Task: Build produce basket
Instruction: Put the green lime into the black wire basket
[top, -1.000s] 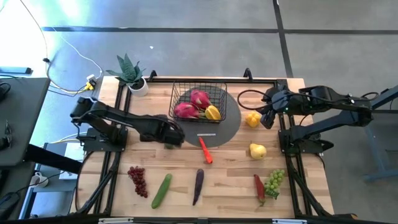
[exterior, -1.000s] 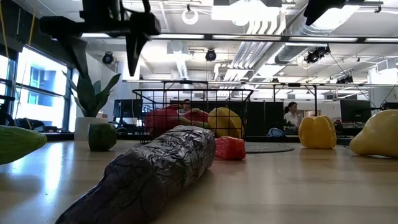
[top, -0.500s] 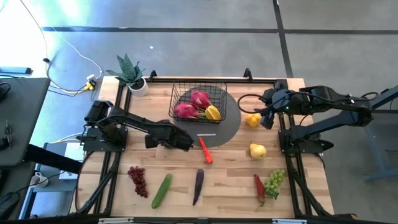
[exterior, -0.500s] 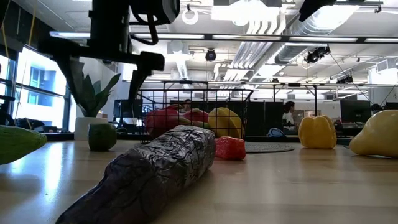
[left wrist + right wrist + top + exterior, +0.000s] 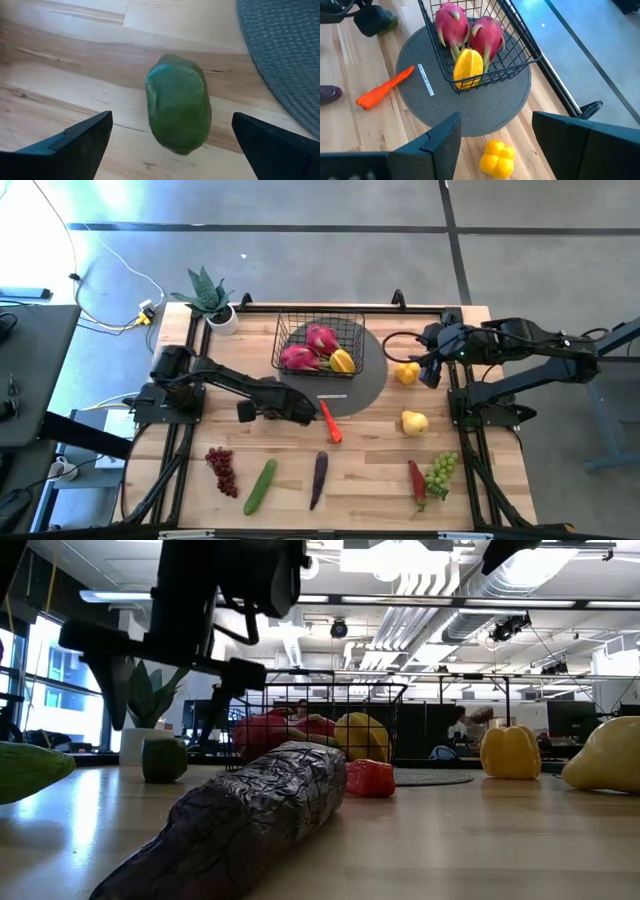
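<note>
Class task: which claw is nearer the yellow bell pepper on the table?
Right. The right claw hovers just beside the yellow bell pepper; the left claw is across the mat.

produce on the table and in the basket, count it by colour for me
pink: 2, dragon fruits
yellow: 3, yellow fruit in the basket, pepper, pear
orange: 1, carrot
green: 3, cucumber, green grapes, round green fruit
red: 2, red grapes, red pod
purple: 1, purple pod
total: 12
</note>
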Motion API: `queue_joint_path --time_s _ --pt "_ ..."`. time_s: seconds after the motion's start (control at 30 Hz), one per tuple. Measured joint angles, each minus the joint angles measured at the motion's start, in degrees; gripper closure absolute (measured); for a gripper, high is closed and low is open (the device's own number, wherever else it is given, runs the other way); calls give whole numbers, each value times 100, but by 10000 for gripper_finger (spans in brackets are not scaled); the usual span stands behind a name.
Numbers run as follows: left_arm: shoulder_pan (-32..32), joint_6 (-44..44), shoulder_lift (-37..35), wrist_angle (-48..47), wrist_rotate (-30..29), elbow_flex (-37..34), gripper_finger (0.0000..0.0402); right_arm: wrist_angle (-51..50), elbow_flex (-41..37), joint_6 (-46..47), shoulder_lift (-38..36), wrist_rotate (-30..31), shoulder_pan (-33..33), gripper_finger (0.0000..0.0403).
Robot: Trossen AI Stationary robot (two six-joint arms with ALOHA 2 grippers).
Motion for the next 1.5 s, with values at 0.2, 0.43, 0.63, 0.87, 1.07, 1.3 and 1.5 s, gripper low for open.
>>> queue_joint_path --time_s 0.2,0.43,0.63,0.87,1.07,1.3,1.5 --pt "79 23 294 23 69 0 2 -120 0 0 0 -2 0 178" --pt "214 376 631 182 65 3 2 -236 0 1 0 -6 0 178" --pt "269 675 688 232 80 15 6 -241 0 46 -2 -9 -1 178" --pt "273 1131 668 255 86 11 45 -241 0 46 -2 -9 -1 178" --pt "275 1823 666 277 104 11 97 -241 0 64 -2 -9 -1 178" --pt "241 2580 668 248 187 0 163 -241 0 66 -2 -7 -1 178" --pt "84 3053 501 253 310 -13 202 -241 0 197 -2 -7 -2 178"
